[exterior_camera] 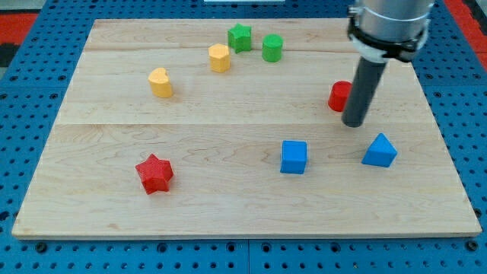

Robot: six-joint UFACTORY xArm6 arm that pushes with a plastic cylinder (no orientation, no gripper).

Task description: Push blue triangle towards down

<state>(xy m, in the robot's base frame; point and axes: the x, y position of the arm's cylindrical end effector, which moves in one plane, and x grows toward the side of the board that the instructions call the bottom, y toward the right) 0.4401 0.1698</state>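
Note:
The blue triangle lies on the wooden board at the view's lower right. My tip is on the board just above and to the left of it, a short gap apart. The rod partly hides a red block right behind it. A blue cube sits to the left of the triangle.
A red star lies at the lower left. A yellow heart-like block and a yellow block sit at the upper left. A green star and a green block sit near the top edge. The board's right edge is close to the triangle.

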